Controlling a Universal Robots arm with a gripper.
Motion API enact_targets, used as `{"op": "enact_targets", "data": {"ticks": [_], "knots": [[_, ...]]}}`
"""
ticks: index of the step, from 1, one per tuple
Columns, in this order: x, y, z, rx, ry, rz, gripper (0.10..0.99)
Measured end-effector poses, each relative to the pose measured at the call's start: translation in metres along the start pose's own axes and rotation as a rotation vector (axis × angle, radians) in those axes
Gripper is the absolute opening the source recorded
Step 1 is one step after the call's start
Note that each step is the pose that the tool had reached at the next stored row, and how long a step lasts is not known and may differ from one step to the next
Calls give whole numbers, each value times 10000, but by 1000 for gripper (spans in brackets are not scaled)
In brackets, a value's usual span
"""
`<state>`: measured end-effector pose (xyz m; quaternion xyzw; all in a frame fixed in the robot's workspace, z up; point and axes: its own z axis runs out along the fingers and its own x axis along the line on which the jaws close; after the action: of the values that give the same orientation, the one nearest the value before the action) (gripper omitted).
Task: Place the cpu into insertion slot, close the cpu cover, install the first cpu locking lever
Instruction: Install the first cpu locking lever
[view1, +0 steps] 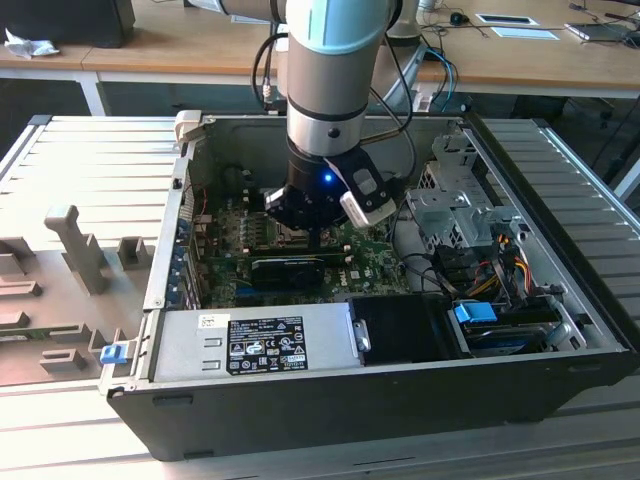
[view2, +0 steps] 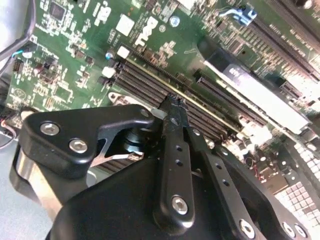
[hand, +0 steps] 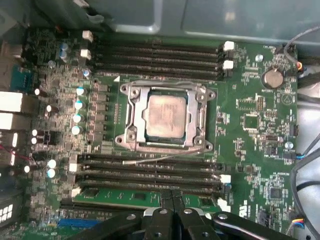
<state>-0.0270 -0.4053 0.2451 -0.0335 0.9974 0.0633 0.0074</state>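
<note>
In the exterior view you see the arm reaching down into the open computer case (view1: 400, 330), with the hand (view1: 318, 238) low over the green board (view1: 340, 265); the case lies on a grey slatted surface (view1: 80, 150), and a wooden desk (view1: 180, 40) runs behind it with cables and papers on top. In the second wrist view the hand (view2: 172, 107) has its black fingers (view2: 175, 150) pressed together, closed on nothing you can make out, the tips poised over the dark memory slots (view2: 150, 82). In the first wrist view the cpu (hand: 166, 116) already sits in its socket, its pale metal top showing through the window of the cpu cover (hand: 165, 90), which looks folded down flat around it. A thin wire lever (hand: 170, 157) lies slantwise just beside the socket, between it and the closed fingertips (hand: 170, 200), and it looks unlatched. For the lever, I'd judge you want the tips right on the wire and a slow, steady push, keeping clear of the capacitors (hand: 79, 105) nearby.
</note>
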Motion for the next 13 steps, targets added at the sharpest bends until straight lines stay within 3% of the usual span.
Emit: {"op": "enact_targets", "data": {"ticks": [1, 3, 13], "knots": [[0, 0, 1, -129, -8, 1, 106], [8, 4, 13, -239, -14, 4, 106], [30, 11, 17, -265, -15, 2, 106]]}}
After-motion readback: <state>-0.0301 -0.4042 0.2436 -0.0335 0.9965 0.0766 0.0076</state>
